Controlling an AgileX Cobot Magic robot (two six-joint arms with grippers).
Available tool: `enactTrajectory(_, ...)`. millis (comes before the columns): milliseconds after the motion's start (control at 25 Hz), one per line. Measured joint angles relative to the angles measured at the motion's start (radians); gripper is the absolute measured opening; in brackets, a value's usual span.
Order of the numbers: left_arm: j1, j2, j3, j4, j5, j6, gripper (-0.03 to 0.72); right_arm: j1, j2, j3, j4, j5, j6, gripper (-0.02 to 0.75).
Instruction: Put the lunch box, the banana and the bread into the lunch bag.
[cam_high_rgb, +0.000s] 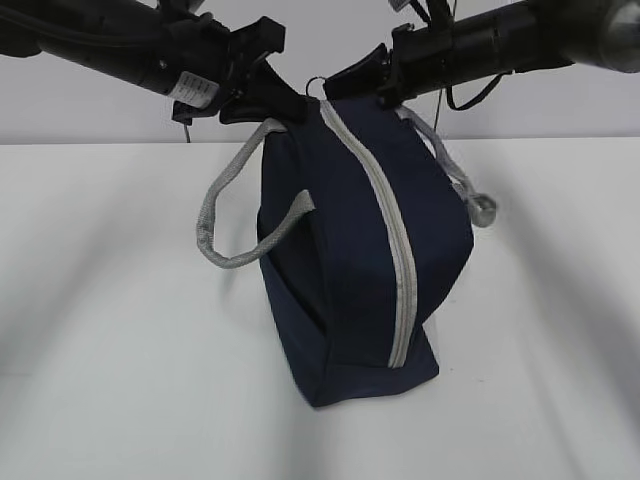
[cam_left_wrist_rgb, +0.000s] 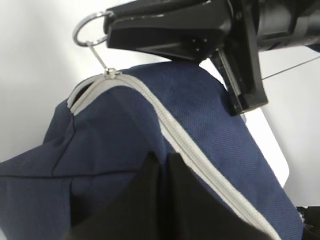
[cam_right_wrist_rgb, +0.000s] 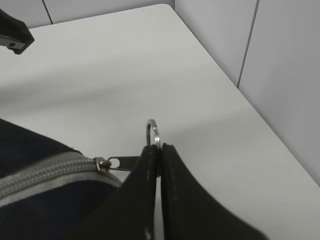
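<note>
The right gripper (cam_right_wrist_rgb: 159, 150) has its jaws pressed together on the metal pull ring (cam_right_wrist_rgb: 153, 131) of the zipper — in the right wrist view the ring stands up out of the closed fingertips at the frame's centre, its flat tab running left to the slider (cam_right_wrist_rgb: 102, 163) at the end of the grey zipper strip (cam_right_wrist_rgb: 45, 175).

The left gripper (cam_left_wrist_rgb: 162, 160) is clamped on the navy fabric of the lunch bag (cam_high_rgb: 350, 250): in the left wrist view its two dark fingers meet at the lower centre with a fold of cloth pinched between them, just beside the zipper.

In the exterior view both grippers sit at the bag's top edge, left one upper left, right one upper right. The bag stands upright at the centre of the white table (cam_high_rgb: 110, 380), zipper drawn shut down its front. One grey webbing handle (cam_high_rgb: 225, 215) loops out to the left — the other (cam_high_rgb: 450, 170) hangs at the right.
</note>
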Motion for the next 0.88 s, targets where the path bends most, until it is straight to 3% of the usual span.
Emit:
enactTrajectory(360, 0.000, 0.000, 0.000, 0.008, 0.005, 0.011, 0.006, 0.000, 0.052, -0.010, 0.040, 0.007, -0.003, -0.016)
enactTrajectory(880, 0.000, -0.031, 0.001, 0.037, -0.018, 0.085, 0.006, 0.000, 0.056, -0.015, -0.172, 0.013, 0.120, -0.015)
